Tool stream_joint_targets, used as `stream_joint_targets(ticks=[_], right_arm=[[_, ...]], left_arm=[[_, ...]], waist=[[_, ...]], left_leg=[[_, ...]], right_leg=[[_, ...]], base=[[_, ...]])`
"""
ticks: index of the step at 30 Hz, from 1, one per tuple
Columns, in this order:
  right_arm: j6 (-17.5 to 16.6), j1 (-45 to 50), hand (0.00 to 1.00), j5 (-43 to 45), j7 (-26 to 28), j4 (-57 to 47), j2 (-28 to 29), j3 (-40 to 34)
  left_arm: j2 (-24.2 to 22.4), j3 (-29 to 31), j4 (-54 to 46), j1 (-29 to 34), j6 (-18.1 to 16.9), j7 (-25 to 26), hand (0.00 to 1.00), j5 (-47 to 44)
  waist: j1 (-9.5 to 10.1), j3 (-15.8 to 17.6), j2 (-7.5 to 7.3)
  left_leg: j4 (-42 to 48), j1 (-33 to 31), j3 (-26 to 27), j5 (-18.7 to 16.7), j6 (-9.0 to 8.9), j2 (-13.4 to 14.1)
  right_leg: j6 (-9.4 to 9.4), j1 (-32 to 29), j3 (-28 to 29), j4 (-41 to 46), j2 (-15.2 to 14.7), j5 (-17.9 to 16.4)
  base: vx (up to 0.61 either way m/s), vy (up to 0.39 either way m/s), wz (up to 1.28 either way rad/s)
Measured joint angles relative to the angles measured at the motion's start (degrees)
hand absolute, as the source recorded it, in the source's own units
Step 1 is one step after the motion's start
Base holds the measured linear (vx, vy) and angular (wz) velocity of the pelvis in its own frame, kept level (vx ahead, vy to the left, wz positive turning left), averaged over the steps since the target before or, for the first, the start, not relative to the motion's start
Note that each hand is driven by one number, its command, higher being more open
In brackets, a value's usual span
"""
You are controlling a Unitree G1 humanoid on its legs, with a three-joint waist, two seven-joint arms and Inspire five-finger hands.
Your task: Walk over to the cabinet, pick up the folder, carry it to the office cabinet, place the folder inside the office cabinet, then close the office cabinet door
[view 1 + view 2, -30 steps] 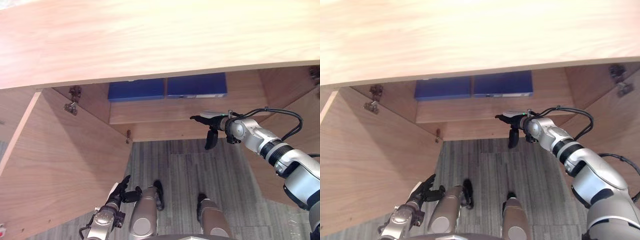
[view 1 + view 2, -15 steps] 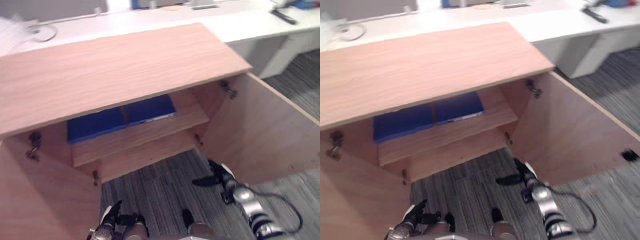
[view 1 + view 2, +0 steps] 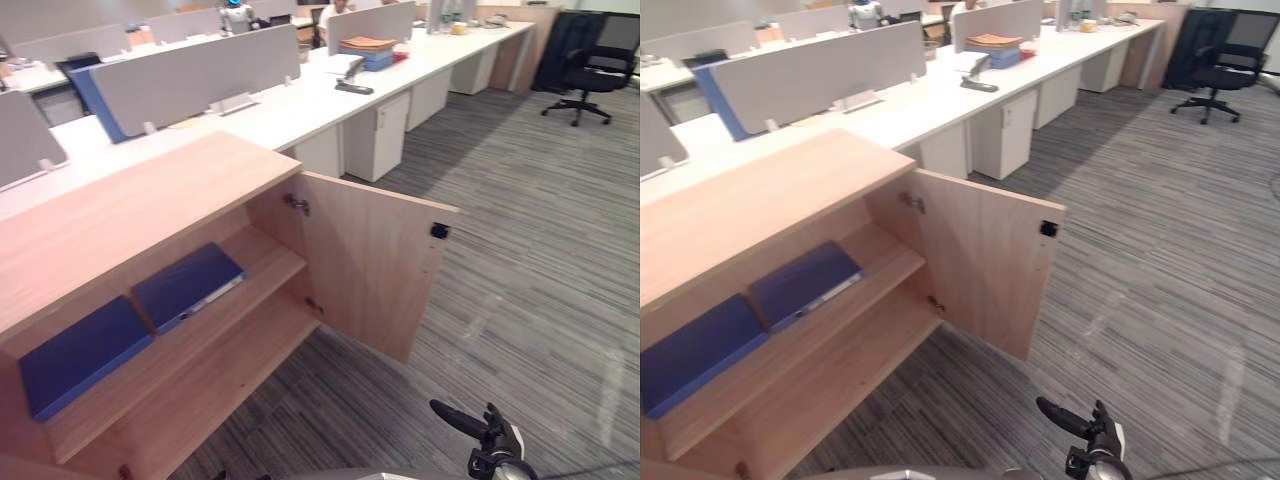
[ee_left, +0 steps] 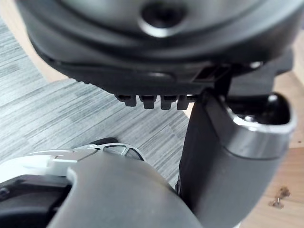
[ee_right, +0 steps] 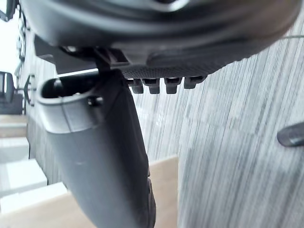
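Observation:
Two blue folders lie flat on the upper shelf of the open wooden cabinet (image 3: 130, 205): one near the shelf's right end (image 3: 188, 285), the other further left (image 3: 75, 355). The cabinet's right door (image 3: 375, 270) stands swung open. My right hand (image 3: 470, 425) is low over the carpet, right of the cabinet, fingers straight and holding nothing; its thumb (image 5: 104, 156) hangs free in the right wrist view. My left hand (image 4: 223, 166) appears in the left wrist view over the carpet, relaxed and empty.
Behind the cabinet runs a long white desk row with grey dividers (image 3: 190, 75) and a white drawer pedestal (image 3: 375, 135). A stack of items (image 3: 365, 50) sits on the desk. A black office chair (image 3: 590, 85) stands far right. Grey carpet (image 3: 540, 260) spreads to the right.
The camera has lifted and swung right, now taking in the office. My right hand has dropped from in front of the cabinet's shelves to low over the carpet. Both folders stay on the shelf.

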Motion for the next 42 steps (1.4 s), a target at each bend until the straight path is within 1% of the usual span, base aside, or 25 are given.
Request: stream_joint_targets(ticks=[1, 3, 4, 5, 6, 10, 14, 17, 19, 21, 24, 27, 29, 31, 33, 37, 42], right_arm=[[0.0, 0.2, 1.0, 0.0, 0.0, 0.0, 0.0, -0.3], [-0.1, 0.1, 1.0, 0.1, 0.0, 0.0, -0.4, -1.3], [-0.1, 0.1, 1.0, 0.0, -0.3, 0.0, -1.1, -1.8], [-0.1, 0.1, 1.0, 0.0, -0.7, 0.1, -2.2, -1.8], [-0.1, 0.0, 1.0, 0.0, -0.7, 0.2, -2.4, -1.8], [-0.1, -2.6, 1.0, -0.1, -0.9, 1.2, -4.2, -1.1], [-0.2, -7.0, 1.0, -0.1, -0.8, 1.2, -5.7, -0.9], [-0.3, -10.3, 1.0, -0.1, -0.8, 1.2, -8.7, 1.4], [-0.4, -13.3, 1.0, -0.1, -0.8, 1.4, -11.4, 2.1], [-0.7, -16.3, 1.0, 0.0, -0.8, 2.7, -13.3, 2.5], [-1.0, -20.7, 1.0, 0.1, -0.9, 5.2, -14.8, 4.0], [-1.3, -25.2, 1.0, 1.1, -0.8, 9.2, -15.2, 5.7], [-1.2, -28.7, 1.0, 4.8, -0.9, 14.0, -16.3, 5.7], [-1.2, -30.3, 1.0, 5.8, -0.9, 15.9, -17.1, 5.7], [-1.1, -33.7, 1.0, 7.3, -0.9, 19.0, -19.0, 6.2], [-1.0, -38.9, 1.0, 7.4, 0.1, 21.3, -20.0, 9.9], [-1.0, -44.5, 1.0, 7.4, 1.5, 23.4, -20.1, 12.4]], left_arm=[[0.0, 0.7, 0.1, 0.0, 0.1, 0.0, 1.0, 0.0], [0.4, 0.6, 0.3, 0.1, 0.2, -0.1, 1.0, 0.1], [0.8, -0.1, 0.7, 0.0, 0.3, -0.2, 1.0, 0.2], [1.1, -1.7, 0.8, -0.1, 0.3, -0.3, 1.0, 0.2], [1.1, -2.1, 0.8, -0.2, 0.3, -0.3, 1.0, 0.2], [1.6, -5.7, 0.8, -0.6, 0.3, -0.6, 1.0, -0.5], [2.4, -8.9, 0.8, -0.9, 0.2, -1.0, 1.0, -0.9], [3.0, -11.0, 0.8, -0.9, 0.1, -1.2, 1.0, -0.9], [3.2, -12.1, 0.7, -1.2, -0.1, -1.4, 1.0, -0.9], [3.2, -13.1, 0.7, -1.3, -0.4, -1.5, 1.0, -1.0], [3.3, -13.6, 1.1, -2.5, -0.4, -1.5, 1.0, -1.0], [3.4, -14.4, 1.4, -3.3, 0.0, -1.5, 1.0, -1.0], [3.3, -14.5, 1.4, -3.5, 0.0, -1.4, 1.0, -1.5], [3.2, -14.4, 1.4, -3.5, 0.0, -1.4, 1.0, -2.2], [2.9, -14.5, 1.4, -3.9, 0.0, -1.4, 1.0, -2.3], [2.9, -14.7, 1.4, -4.2, 0.0, -1.3, 1.0, -2.7], [2.9, -15.6, 1.3, -4.7, -0.1, -1.3, 1.0, -3.1]], waist=[[-0.03, -0.5, -0.24], [-0.1, -1.1, -0.37], [-0.35, -1.1, -0.31], [-0.57, -1.4, 0.1], [-0.56, -1.4, 0.22], [-0.54, -1.8, 0.9], [-0.41, -1.7, 1.01], [-0.21, -1.3, 0.96], [-0.31, -0.6, 1.34], [-0.09, 0.1, 1.44], [-0.02, 0.7, 1.76], [0.08, 1.3, 2.19], [0.35, 1.7, 2.82], [0.57, 2.1, 3.12], [0.74, 2.7, 3.79], [1.03, 3.1, 4.2], [1.62, 3.8, 4.43]], left_leg=[[-1.1, 0.2, -0.2, 0.5, 0.13, 0.8], [-2.3, 0.3, -2.1, 2.1, 1.18, 1.3], [-2.5, 0.6, -2.8, 2.4, 1.54, 1.4], [-2.7, 0.6, -3.0, 2.4, 1.53, 1.3], [-2.7, 0.6, -3.0, 2.4, 1.52, 1.3], [-3.5, 0.8, -3.1, 2.6, 1.56, 0.0], [-3.6, 0.8, -3.1, 2.7, 1.68, -1.2], [-3.9, 0.5, -3.8, 2.9, 2.02, -2.1], [-4.6, -0.1, -6.4, 3.0, 2.41, -2.8], [-4.7, -0.4, -7.0, 2.9, 2.55, -3.2], [-4.6, -1.0, -8.1, 2.9, 2.57, -3.6], [-4.5, -1.1, -8.7, 2.9, 2.6, -3.7], [-4.5, -1.4, -9.5, 3.0, 2.72, -3.8], [-4.5, -1.4, -9.8, 3.2, 2.97, -4.0], [-4.4, -2.0, -11.3, 3.3, 3.17, -4.3], [-4.4, -2.5, -12.5, 3.5, 3.35, -4.4], [-4.3, -3.2, -14.3, 4.1, 3.48, -4.5]], right_leg=[[-0.71, 0.5, 0.2, -1.8, 1.5, 1.1], [-1.84, 0.9, 1.1, -3.9, 3.5, 2.5], [-2.38, 1.3, 1.3, -4.5, 3.9, 3.0], [-2.55, 1.3, 1.5, -4.7, 4.1, 3.1], [-2.56, 1.3, 1.6, -4.7, 4.1, 3.1], [-2.42, 1.4, 2.2, -5.3, 3.6, 3.6], [-1.97, 1.4, 2.9, -5.9, 2.4, 4.5], [-1.47, 1.7, 2.6, -6.7, 1.6, 5.3], [-0.97, 1.9, 1.3, -7.6, 0.8, 6.0], [-0.73, 1.9, 1.1, -8.0, 0.4, 6.5], [-0.3, 2.0, 0.8, -8.7, 0.0, 7.1], [-0.36, 1.9, 0.8, -9.3, 0.0, 7.8], [-0.56, 2.1, 0.1, -9.4, -0.1, 8.0], [-0.56, 2.2, -0.2, -9.4, -0.3, 8.0], [-0.55, 2.1, -0.9, -9.4, -0.7, 8.0], [-0.56, 2.3, -1.7, -9.3, -0.9, 8.0], [-0.64, 2.5, -3.3, -9.2, -1.2, 7.9]], base=[[0.04, -0.114, -0.4], [0.09, -0.113, -0.37], [0.14, -0.061, -0.2], [0.1, -0.018, -0.09], [0.09, 0.019, -0.05], [0.04, 0.049, -0.04], [-0.04, 0.072, -0.05], [-0.1, 0.059, 0.12], [-0.13, 0.04, 0.31], [-0.14, 0.043, 0.14], [-0.1, 0.021, 0.08], [-0.05, 0.003, 0.02], [0.01, -0.003, 0.11], [0.01, 0.003, 0.08], [0.01, 0.011, 0.16], [-0.01, 0.011, 0.14], [-0.04, 0.003, 0.17]])
